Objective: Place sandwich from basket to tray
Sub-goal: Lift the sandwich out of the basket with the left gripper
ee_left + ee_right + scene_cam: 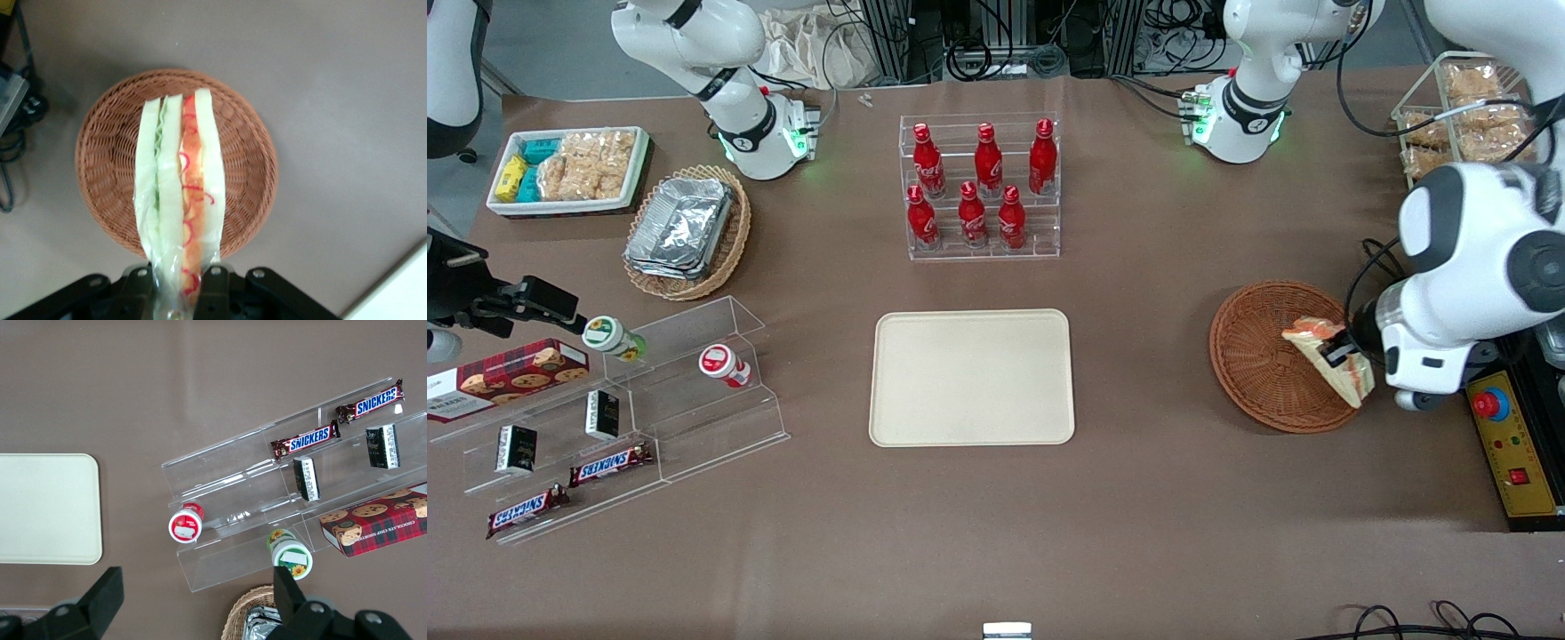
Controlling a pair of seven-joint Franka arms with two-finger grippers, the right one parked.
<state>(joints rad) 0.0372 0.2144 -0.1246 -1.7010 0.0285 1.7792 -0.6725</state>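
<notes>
The left arm hangs over the working arm's end of the desk, wrist bent downward — its gripper [177, 283] above the basket [1258, 360]. The fingers [215, 287] are clamped on the sandwich [179, 200], which is held clear of the wicker. The tray [971, 377] lies mid-desk, well apart.

sandwich [179, 200] base hidden between fingers [215, 293]

Reddish-brown woven basket [1263, 356]; cream tray [972, 377]; pale sandwich [179, 193], red-green filling.
</notes>
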